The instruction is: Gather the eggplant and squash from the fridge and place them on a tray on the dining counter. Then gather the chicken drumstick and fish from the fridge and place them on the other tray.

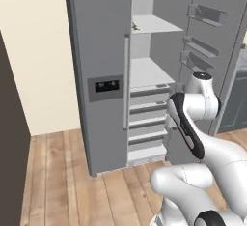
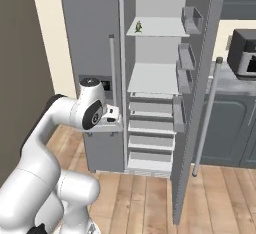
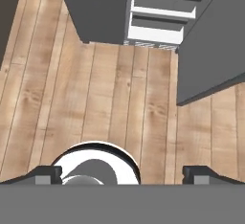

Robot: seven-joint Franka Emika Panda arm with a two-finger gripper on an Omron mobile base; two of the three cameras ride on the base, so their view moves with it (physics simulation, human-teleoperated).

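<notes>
My gripper is open, its two dark fingertips set wide apart with nothing between them. It points down at the wooden floor in front of the fridge. In the right base view the hand hangs at drawer height, left of the open compartment. One small greenish thing lies on an upper fridge shelf, too small to name. The eggplant, squash, chicken drumstick, fish, trays and dining counter are out of view.
The fridge's right door stands open, with bins on its inner side. Several drawers fill the lower compartment. A grey counter with a dark appliance stands to the right. A dark wall bounds the left, and wooden floor lies below.
</notes>
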